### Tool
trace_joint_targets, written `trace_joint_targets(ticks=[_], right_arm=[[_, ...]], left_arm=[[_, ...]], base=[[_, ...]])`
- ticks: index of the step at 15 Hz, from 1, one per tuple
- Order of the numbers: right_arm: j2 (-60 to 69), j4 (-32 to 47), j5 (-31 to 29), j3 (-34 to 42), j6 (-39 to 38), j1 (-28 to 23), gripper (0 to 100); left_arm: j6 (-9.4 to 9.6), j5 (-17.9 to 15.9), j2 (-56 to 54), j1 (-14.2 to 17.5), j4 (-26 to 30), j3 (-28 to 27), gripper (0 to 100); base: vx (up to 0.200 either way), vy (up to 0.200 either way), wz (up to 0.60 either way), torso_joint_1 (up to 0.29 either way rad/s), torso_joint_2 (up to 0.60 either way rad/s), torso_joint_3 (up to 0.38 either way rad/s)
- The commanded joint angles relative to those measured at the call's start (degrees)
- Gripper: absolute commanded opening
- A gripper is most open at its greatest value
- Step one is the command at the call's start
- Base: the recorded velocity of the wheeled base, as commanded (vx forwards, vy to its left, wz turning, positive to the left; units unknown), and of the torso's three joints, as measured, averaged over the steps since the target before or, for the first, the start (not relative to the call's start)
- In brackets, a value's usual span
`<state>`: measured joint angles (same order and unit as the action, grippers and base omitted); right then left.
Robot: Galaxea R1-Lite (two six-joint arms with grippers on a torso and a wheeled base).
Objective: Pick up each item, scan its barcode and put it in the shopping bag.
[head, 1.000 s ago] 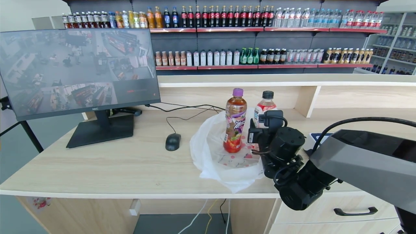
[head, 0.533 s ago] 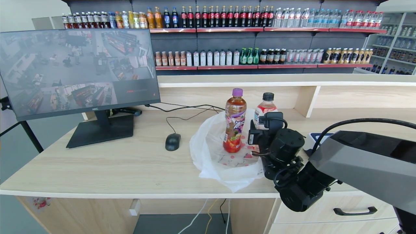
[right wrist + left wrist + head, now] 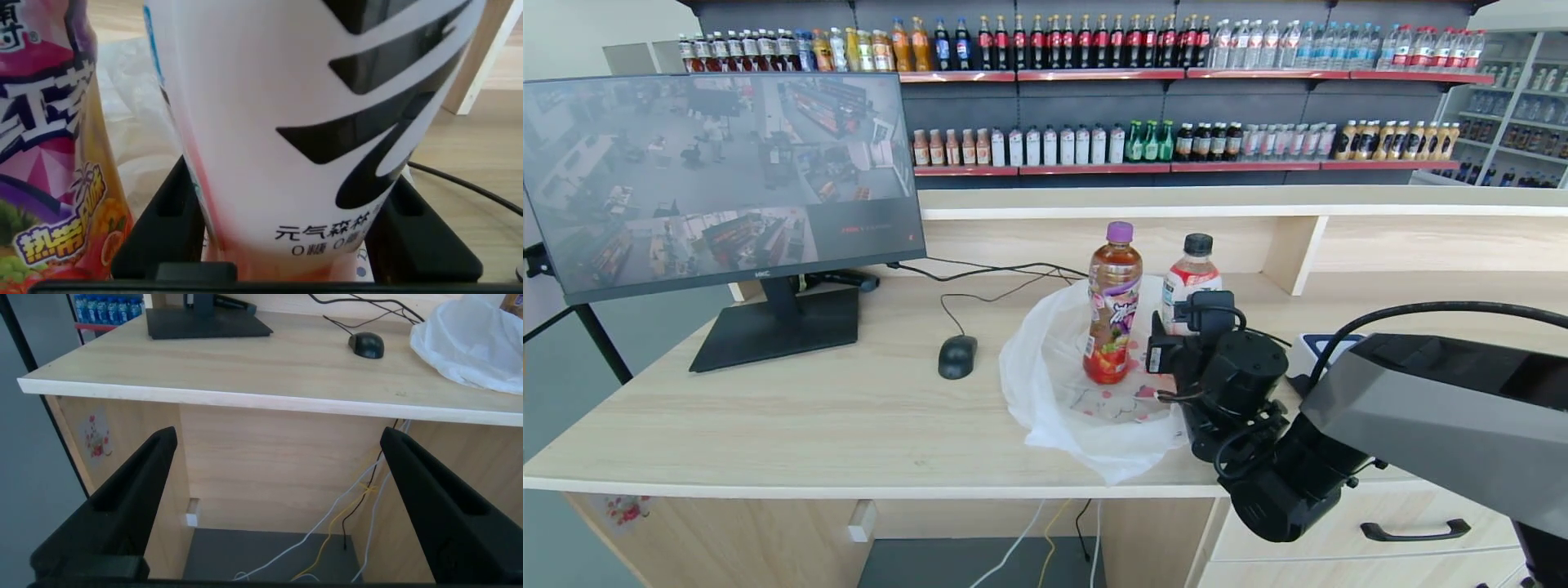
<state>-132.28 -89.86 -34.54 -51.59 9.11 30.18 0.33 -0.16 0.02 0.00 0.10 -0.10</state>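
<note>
A pink drink bottle with a white label and black cap point(image 3: 1191, 273) point(image 3: 302, 106) is upright between the fingers of my right gripper point(image 3: 1180, 317) point(image 3: 290, 216), which is shut on its lower body, over the right side of the white shopping bag point(image 3: 1054, 384). Close beside it, an orange-red drink bottle with a purple cap point(image 3: 1113, 310) point(image 3: 57, 163) stands inside the spread bag. My left gripper point(image 3: 278, 474) hangs open and holds nothing, in front of the counter's front edge point(image 3: 245, 396), below the tabletop. The bag's edge point(image 3: 470, 343) shows on the counter.
A monitor point(image 3: 719, 175) on its stand and a black mouse point(image 3: 957, 356) point(image 3: 366, 345) with cables are on the left of the wooden counter point(image 3: 809, 416). A white and blue device point(image 3: 1311, 351) lies behind my right arm. A raised ledge point(image 3: 1241, 200) runs along the back.
My right gripper has shifted a little down with the black-capped bottle. The purple-capped bottle and the bag have stayed in place.
</note>
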Motion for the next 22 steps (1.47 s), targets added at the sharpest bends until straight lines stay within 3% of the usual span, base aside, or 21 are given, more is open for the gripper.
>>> trace_joint_targets(ticks=[1, 2, 3, 5, 15, 22], right_arm=[[0.4, -0.1, 1.1, 2.2, 0.0, 0.1, 0], [0.4, -0.1, 1.8, 2.9, 0.0, 0.1, 0], [0.3, -0.1, 2.8, 2.7, -0.1, 0.1, 100], [0.2, -0.1, 3.1, 0.4, -0.4, 0.0, 100], [3.0, -0.1, 3.0, 2.8, -0.5, 0.1, 100], [12.7, -0.1, 3.1, 12.6, -0.5, 0.4, 100]], left_arm=[[0.02, 0.1, 0.0, 0.0, 0.0, 0.0, 100], [0.02, 0.1, 0.0, 0.0, 0.0, 0.0, 100], [0.02, 0.0, 0.0, 0.0, 0.0, 0.0, 100], [0.02, 0.0, 0.0, 0.0, 0.0, 0.0, 100], [0.02, 0.1, 0.0, 0.0, 0.0, 0.0, 100], [0.02, 0.0, 0.0, 0.0, 0.0, 0.0, 100]], base=[[0.000, 0.000, 0.00, 0.000, 0.00, 0.000], [0.000, 0.000, 0.00, 0.000, 0.00, 0.000], [0.000, 0.000, 0.00, 0.000, 0.00, 0.000], [0.000, 0.000, 0.00, 0.000, 0.00, 0.000], [0.000, 0.000, 0.00, 0.000, 0.00, 0.000], [0.000, 0.000, 0.00, 0.000, 0.00, 0.000]])
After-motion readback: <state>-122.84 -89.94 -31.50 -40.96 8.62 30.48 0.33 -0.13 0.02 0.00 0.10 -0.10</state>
